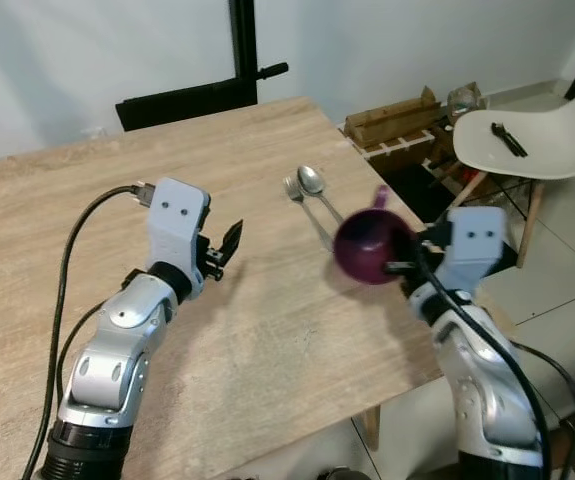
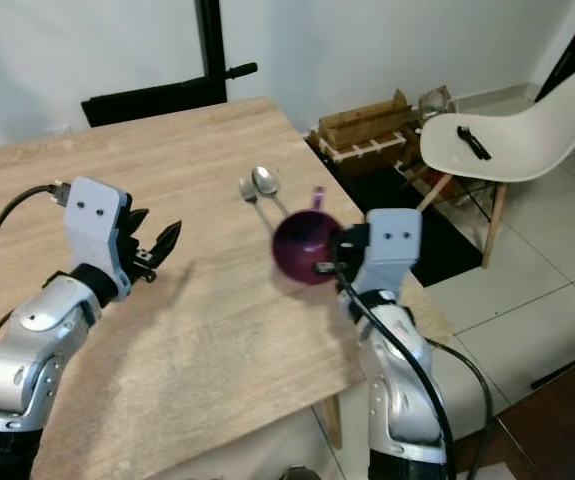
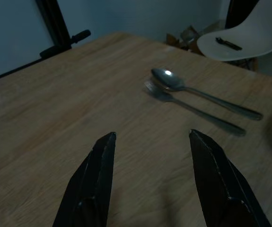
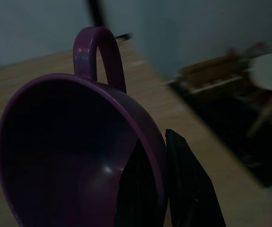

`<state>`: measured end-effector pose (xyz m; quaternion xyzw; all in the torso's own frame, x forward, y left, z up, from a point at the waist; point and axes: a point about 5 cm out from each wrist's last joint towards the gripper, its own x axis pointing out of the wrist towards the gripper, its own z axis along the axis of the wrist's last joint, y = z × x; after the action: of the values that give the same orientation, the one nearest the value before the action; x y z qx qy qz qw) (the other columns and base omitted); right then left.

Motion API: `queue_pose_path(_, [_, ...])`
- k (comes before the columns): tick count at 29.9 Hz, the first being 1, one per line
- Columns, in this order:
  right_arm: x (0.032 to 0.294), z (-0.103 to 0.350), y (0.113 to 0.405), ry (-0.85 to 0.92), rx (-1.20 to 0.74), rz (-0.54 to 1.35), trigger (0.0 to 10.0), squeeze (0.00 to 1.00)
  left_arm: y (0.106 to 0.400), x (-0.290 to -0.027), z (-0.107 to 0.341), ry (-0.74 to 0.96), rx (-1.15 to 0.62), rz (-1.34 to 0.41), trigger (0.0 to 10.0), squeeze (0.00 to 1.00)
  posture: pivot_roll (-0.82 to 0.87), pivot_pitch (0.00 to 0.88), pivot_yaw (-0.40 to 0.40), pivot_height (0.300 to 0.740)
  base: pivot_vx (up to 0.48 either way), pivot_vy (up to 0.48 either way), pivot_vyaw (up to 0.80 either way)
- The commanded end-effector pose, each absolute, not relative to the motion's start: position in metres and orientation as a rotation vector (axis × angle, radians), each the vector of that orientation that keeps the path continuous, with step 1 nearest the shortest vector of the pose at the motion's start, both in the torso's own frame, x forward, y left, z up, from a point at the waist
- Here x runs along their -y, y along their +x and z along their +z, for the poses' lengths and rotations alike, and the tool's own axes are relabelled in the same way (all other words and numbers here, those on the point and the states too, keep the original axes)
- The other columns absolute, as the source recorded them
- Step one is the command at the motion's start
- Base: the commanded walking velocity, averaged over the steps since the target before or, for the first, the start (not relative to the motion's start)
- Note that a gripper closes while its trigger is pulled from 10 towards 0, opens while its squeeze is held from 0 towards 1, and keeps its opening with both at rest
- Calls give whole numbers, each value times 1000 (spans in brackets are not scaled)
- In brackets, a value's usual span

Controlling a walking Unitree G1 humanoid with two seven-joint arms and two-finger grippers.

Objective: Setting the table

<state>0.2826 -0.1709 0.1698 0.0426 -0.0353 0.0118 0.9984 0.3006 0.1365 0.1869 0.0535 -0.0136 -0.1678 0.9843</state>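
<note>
My right gripper (image 1: pixel 399 262) is shut on the rim of a purple cup (image 1: pixel 369 243), holding it in the air above the right part of the wooden table (image 1: pixel 117 180). The cup (image 4: pixel 74 151) is tilted, its handle pointing up and away, with one finger (image 4: pixel 190 184) outside its rim. A metal spoon (image 1: pixel 314 186) and fork (image 1: pixel 303 201) lie side by side on the table just beyond the cup. My left gripper (image 1: pixel 223 246) hovers open over the table's middle, left of the cutlery, with nothing between its fingers (image 3: pixel 95 182).
A white chair (image 1: pixel 532 135) with a small black object on its seat stands right of the table. A wooden crate (image 1: pixel 397 120) sits on the floor beyond the table's far right corner. A black stand (image 1: pixel 242 50) rises behind the table.
</note>
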Motion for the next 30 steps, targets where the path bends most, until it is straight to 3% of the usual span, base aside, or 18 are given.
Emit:
queue_pose_path(1, [172,172,279,90,92,1,10000,0,302,-137,182,109,12,-328,10000,0,-165,14,97,740,0,0,0])
queue_pose_path(30, [175,164,279,115,69,-59,10000,0,299,-143,170,90,-4,-214,10000,0,-146,1,59,740,0,0,0])
